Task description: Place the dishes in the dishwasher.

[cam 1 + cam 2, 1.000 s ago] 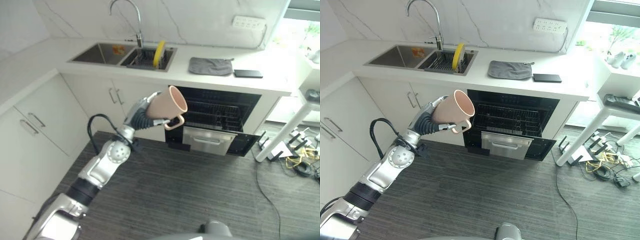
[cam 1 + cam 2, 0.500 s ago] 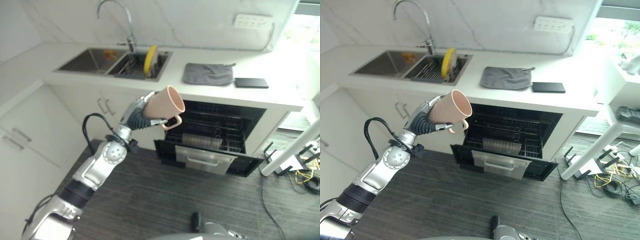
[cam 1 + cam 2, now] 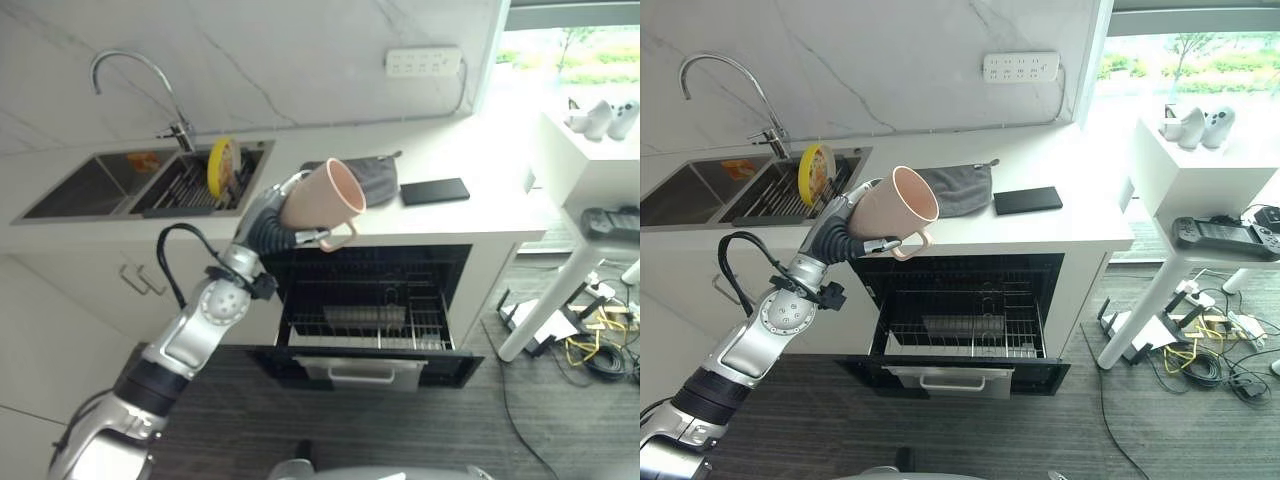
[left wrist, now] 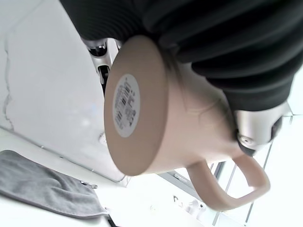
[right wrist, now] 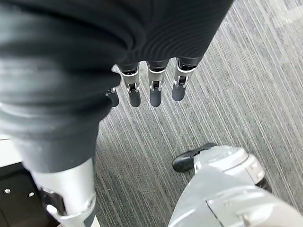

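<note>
Pink mug [image 3: 322,196] in left hand [image 3: 268,222]

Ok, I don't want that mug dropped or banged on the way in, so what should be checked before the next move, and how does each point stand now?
1. Left hand curled round the pink mug: ok.
2. Dishwasher door down, inside open to reach: ok.
3. Rack has free room: ok; one dish lies mid-rack.
4. Mug lined up over the rack: not ok, it hangs above the counter edge, tilted.
5. Right hand out of the way, fingers relaxed over the floor: ok.
</note>
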{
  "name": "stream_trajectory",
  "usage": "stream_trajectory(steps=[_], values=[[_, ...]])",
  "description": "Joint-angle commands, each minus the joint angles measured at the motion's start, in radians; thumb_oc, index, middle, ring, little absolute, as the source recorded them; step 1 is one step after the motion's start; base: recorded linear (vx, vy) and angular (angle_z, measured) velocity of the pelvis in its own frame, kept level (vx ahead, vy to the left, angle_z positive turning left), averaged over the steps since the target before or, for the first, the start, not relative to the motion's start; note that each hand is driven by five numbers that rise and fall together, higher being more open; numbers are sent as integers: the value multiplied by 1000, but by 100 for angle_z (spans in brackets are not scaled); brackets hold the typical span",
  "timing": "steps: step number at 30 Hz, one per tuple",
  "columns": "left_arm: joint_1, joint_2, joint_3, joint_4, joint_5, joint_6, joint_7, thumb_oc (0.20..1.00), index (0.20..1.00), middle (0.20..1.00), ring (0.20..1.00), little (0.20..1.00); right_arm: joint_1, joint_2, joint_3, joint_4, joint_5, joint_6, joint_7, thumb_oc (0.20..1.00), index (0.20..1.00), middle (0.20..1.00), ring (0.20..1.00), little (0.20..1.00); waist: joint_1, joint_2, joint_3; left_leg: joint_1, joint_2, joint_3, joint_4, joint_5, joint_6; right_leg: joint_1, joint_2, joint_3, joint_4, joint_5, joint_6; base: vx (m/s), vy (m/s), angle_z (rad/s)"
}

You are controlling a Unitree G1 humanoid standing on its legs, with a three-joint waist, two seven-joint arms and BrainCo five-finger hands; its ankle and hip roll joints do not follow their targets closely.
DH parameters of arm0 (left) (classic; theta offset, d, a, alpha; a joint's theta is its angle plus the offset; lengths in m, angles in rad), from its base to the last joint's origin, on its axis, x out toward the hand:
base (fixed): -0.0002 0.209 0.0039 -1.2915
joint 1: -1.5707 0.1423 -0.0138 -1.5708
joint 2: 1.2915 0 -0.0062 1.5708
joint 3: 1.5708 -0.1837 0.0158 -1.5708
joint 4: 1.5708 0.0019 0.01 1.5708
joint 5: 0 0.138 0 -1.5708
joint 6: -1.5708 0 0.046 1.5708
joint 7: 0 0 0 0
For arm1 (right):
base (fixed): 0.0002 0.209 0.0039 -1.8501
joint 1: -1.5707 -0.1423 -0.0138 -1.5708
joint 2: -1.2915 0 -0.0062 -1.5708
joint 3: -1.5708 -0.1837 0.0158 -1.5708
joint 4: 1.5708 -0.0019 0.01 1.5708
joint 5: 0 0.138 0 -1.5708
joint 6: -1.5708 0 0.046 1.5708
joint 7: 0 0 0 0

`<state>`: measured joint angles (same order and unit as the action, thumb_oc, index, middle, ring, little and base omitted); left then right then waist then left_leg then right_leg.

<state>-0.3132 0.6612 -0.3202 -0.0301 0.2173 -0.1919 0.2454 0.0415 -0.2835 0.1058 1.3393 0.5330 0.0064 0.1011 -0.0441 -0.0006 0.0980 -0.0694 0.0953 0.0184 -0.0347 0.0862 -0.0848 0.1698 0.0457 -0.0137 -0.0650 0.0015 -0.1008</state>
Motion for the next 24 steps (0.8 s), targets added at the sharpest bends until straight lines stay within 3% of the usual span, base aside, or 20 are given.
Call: stream_trajectory(steps=[1, 10, 18, 21, 22, 23, 24], values=[[-43, 8, 57, -62, -21, -43, 41, 200, 200, 200, 200, 200, 8, -12, -28, 13, 48, -39, 3, 1000, 1000, 1000, 1000, 1000, 2, 21, -5, 74, -19, 47, 4, 32, 32, -15, -89, -42, 29, 30, 153, 45, 185, -26], [-73, 14, 32, -30, -31, -46, 18, 200, 200, 200, 200, 200, 49, 42, -31, -6, 130, -88, -18, 1000, 1000, 1000, 1000, 1000, -18, 32, -47, 142, -62, 61, -53, -17, 72, -68, -133, -81, 47, 56, 190, 33, 135, 10], [-81, 7, 31, 0, -118, -71, 2, 200, 200, 200, 200, 200, 71, 12, -104, -111, 233, -237, -18, 1000, 1000, 1000, 1000, 1000, -29, 1, -46, 160, -72, 103, -53, -46, 95, -84, -167, -93, 37, 104, 230, -36, 38, -19], [-67, -2, 58, 10, -168, -84, -4, 200, 200, 200, 200, 200, 92, -31, -143, -261, 267, -288, -64, 1000, 1000, 1000, 1000, 1000, -46, -21, -46, 168, -65, 126, -53, -49, 95, -94, -170, -88, 26, 126, 237, -36, -31, -17], [-57, -16, 67, 9, -234, -91, -9, 200, 200, 200, 200, 200, 102, -60, -178, -345, 259, -372, -74, 1000, 1000, 1000, 1000, 1000, -53, -31, -45, 172, -61, 131, -53, -50, 93, -98, -168, -83, 22, 134, 239, -52, -88, -20], [-14, -59, 103, -30, -297, -89, -15, 200, 200, 200, 200, 200, 119, -82, -201, -582, 182, -405, -112, 1000, 1000, 1000, 1000, 1000, -62, -41, -42, 178, -61, 135, -53, -53, 96, -99, -167, -79, 10, 145, 237, -41, -80, -18], [-1, -67, 113, -36, -298, -87, -18, 200, 200, 200, 200, 200, 123, -89, -206, -657, 167, -377, -136, 1000, 1000, 1000, 1000, 1000, -65, -43, -42, 178, -62, 135, -53, -54, 97, -98, -167, -78, 7, 147, 237, -47, -77, -11]])
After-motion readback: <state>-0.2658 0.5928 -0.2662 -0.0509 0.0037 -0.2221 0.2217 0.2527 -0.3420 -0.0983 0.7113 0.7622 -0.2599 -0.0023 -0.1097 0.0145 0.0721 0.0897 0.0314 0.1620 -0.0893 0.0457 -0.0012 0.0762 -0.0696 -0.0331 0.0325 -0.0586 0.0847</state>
